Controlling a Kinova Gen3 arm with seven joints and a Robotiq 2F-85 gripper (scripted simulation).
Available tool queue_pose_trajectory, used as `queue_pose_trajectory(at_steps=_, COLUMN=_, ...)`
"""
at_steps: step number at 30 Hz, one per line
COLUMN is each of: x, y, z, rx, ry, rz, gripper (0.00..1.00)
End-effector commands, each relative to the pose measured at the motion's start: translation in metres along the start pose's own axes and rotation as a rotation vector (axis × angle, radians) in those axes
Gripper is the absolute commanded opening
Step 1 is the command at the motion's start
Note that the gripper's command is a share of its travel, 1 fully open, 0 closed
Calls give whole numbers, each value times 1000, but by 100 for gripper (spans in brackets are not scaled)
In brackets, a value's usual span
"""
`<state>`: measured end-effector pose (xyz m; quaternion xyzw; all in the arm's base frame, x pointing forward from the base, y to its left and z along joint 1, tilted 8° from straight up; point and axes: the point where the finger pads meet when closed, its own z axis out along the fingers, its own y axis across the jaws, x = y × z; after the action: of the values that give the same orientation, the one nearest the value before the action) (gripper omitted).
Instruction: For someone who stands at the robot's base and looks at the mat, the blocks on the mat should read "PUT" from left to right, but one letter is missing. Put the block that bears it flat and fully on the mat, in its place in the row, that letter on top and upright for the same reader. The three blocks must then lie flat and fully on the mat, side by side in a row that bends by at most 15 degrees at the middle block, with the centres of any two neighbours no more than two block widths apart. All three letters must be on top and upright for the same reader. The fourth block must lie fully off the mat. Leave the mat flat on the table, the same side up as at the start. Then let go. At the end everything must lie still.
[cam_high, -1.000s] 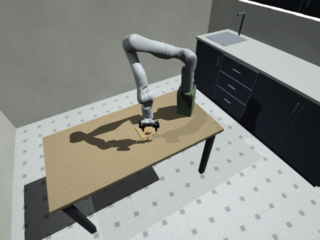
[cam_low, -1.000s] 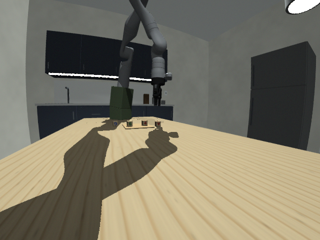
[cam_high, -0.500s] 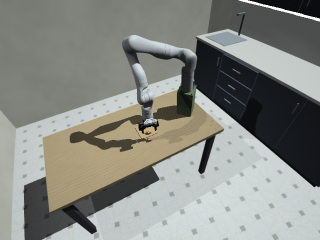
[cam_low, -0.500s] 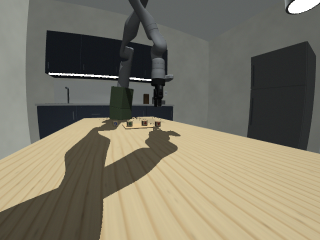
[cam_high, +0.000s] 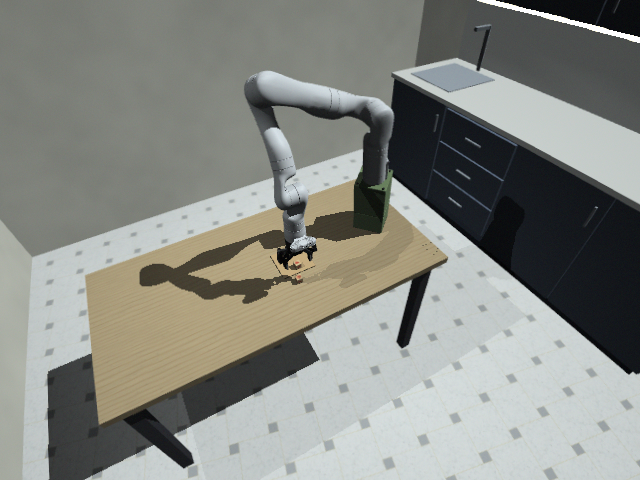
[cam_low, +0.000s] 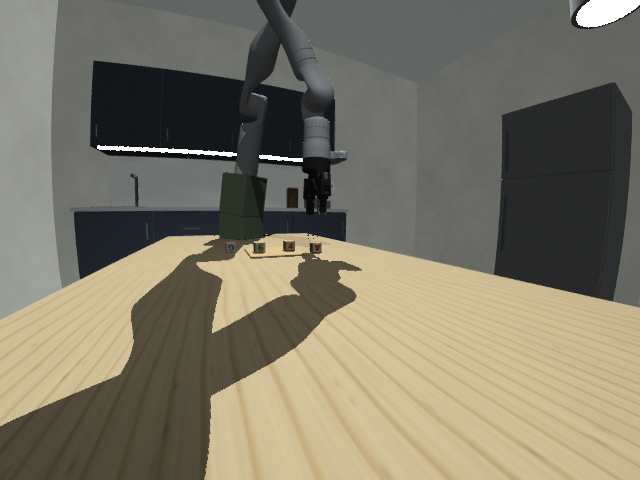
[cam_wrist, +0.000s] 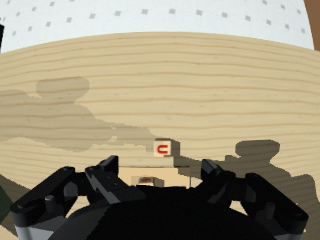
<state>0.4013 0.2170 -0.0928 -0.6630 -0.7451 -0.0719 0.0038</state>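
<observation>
wood table (cam_high: 155, 330) | sink (cam_high: 452, 76); drawers (cam_high: 467, 173) | fridge (cam_low: 560, 191)
</observation>
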Motion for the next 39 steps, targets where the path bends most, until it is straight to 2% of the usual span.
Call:
queue_pose_trajectory(at_steps=1, x=2, y=3, z=0, rx=-6, ry=4, rz=-24, gripper=100)
queue_pose_trajectory(at_steps=13, x=2, y=3, z=1, rx=-6, ry=4, rz=-36, gripper=100)
queue_pose_trajectory(at_steps=14, x=2, y=3, z=1, rx=-6, ry=4, rz=-36, gripper=62)
queue_pose_trajectory(at_steps=39, x=2, y=3, z=0, rx=-6, ry=4, rz=-36, gripper=62)
